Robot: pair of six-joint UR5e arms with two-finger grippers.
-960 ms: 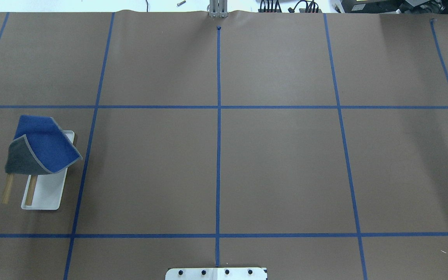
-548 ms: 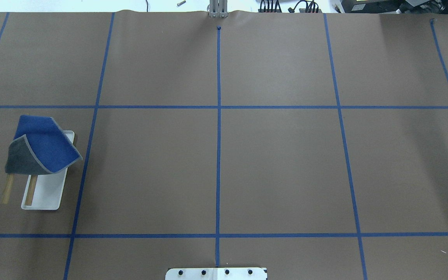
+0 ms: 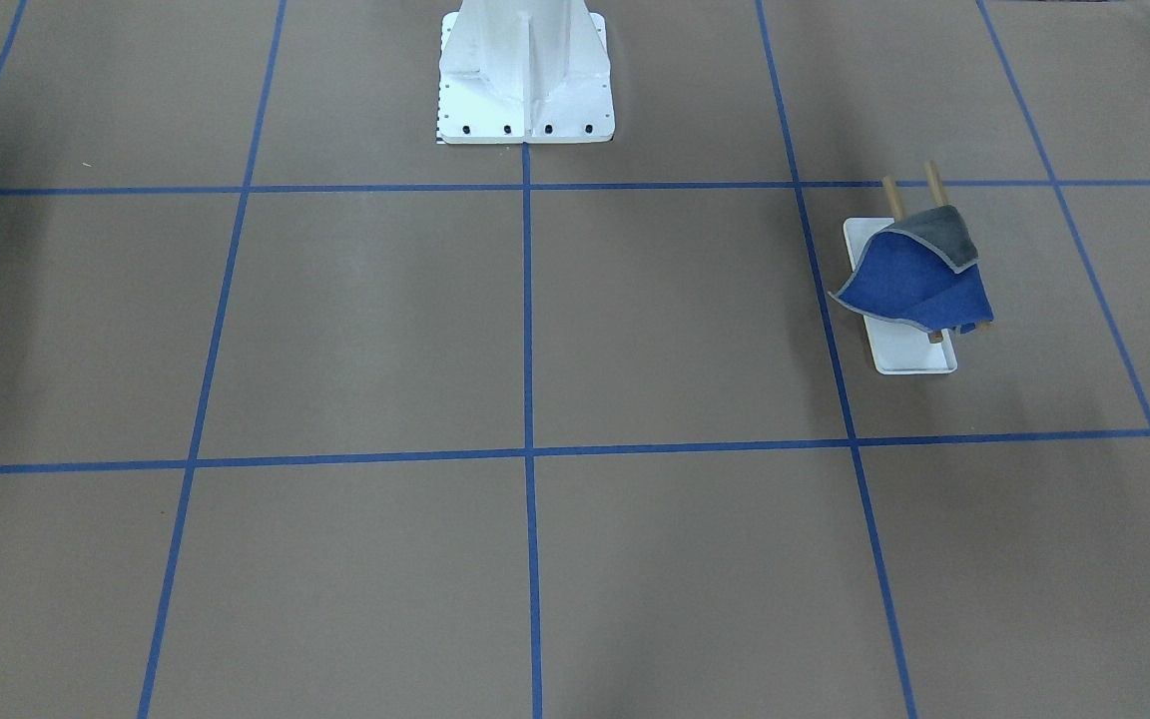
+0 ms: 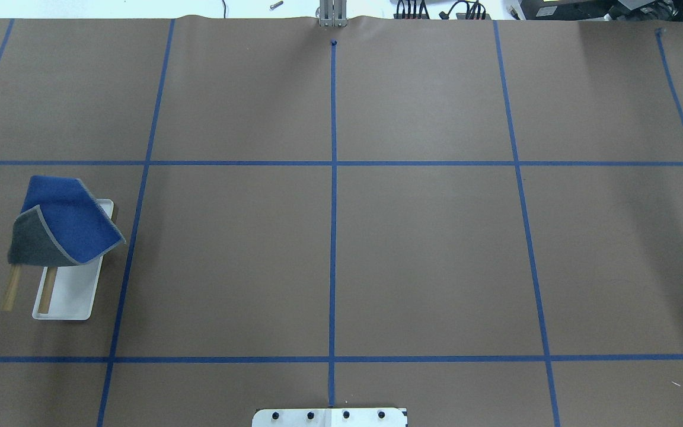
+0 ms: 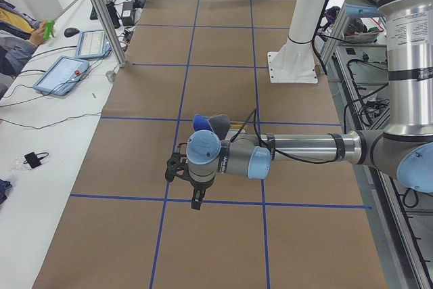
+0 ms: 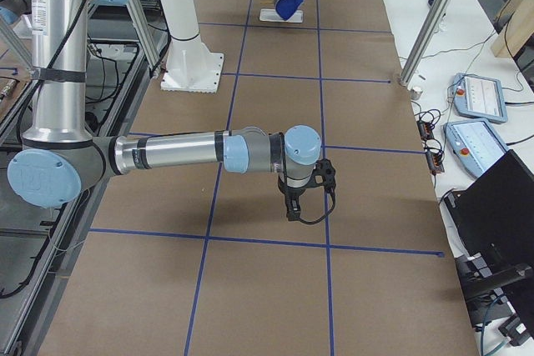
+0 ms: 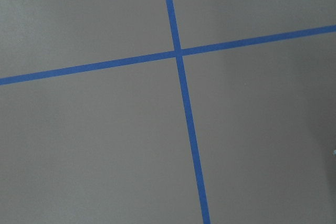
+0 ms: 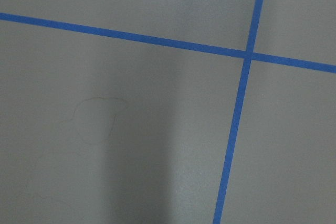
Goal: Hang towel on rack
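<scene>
The towel [image 4: 63,222], blue with a grey underside folded up at one corner, is draped over the two wooden rods of the rack [image 4: 72,296], at the table's left side in the overhead view. It also shows in the front-facing view [image 3: 919,285] on the rack [image 3: 909,355], and far off in the right side view [image 6: 288,4]. The left gripper [image 5: 195,201] shows only in the left side view, pointing down over the table, away from the rack. The right gripper [image 6: 292,211] shows only in the right side view, far from the rack. I cannot tell whether either is open or shut.
The table is covered in brown paper with a blue tape grid. The robot's white bolted pedestal [image 3: 525,70] stands at the middle of its near edge. Tablets and cables lie on the white bench [image 5: 64,72] beyond the table. Both wrist views show only paper and tape.
</scene>
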